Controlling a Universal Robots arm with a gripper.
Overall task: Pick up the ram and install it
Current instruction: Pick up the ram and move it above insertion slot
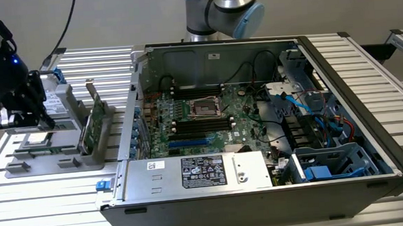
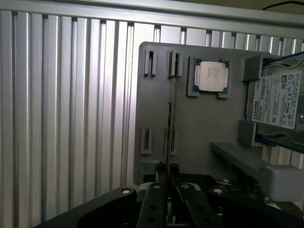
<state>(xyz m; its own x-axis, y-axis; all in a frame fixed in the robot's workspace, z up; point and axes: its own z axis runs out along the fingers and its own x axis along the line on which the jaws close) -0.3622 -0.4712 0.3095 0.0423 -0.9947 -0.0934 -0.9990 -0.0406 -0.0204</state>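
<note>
Pinching the ram (image 2: 169, 123) between narrow jaws, I am holding my pincer (image 2: 167, 170) astride its upper edge, one fingertip against each flat face. That looks like the steadiest grip on so thin a board. The ram is held on edge in the air above the grey holder (image 2: 204, 128) on the worktop (image 1: 53, 206), near the processor chip (image 2: 211, 76). Its long axis is lying level along the slot line, well apart from the open computer case (image 1: 388, 133).
</note>
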